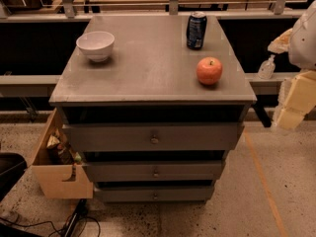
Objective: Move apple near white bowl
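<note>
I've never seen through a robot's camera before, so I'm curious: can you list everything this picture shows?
apple: one, red-orange, front right of the cabinet top.
white bowl: one, white, back left of the top, upright.
soda can: one, dark blue, back right, upright, behind the apple.
cabinet: one, grey, three drawers with knobs.
cardboard box: one, tan, on the floor left of the cabinet, packets inside.
pump bottle: one, clear, on the ledge right of the cabinet.
cables: a few, black, floor at lower left.
arm: one, white, right edge.
gripper: one, cream, right edge, beside the cabinet, apart from the apple.
</note>
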Controlling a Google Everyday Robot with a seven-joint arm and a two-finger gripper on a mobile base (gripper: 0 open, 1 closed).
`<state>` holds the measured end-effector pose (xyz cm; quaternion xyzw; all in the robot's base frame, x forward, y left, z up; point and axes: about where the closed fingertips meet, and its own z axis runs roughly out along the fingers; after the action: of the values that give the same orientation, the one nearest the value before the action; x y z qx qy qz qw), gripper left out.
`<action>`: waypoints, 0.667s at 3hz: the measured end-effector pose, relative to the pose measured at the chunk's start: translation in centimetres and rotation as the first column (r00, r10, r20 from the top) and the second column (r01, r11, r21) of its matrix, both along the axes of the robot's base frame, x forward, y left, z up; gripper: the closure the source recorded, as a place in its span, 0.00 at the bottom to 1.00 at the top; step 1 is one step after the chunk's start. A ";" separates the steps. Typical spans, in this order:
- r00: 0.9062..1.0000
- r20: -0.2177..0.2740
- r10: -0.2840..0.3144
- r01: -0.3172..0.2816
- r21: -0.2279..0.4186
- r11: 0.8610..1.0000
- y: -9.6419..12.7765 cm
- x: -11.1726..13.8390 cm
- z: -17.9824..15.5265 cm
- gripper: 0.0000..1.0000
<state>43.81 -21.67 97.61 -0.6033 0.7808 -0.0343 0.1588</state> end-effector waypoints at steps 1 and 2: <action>1.000 0.000 0.000 0.000 0.000 1.000 0.0 0.0 0.0 0.00; 1.000 0.022 -0.022 0.022 0.024 0.999 -0.1 0.2 -0.1 0.00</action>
<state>43.97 -21.81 97.53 -0.5924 0.7858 -0.0336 0.1744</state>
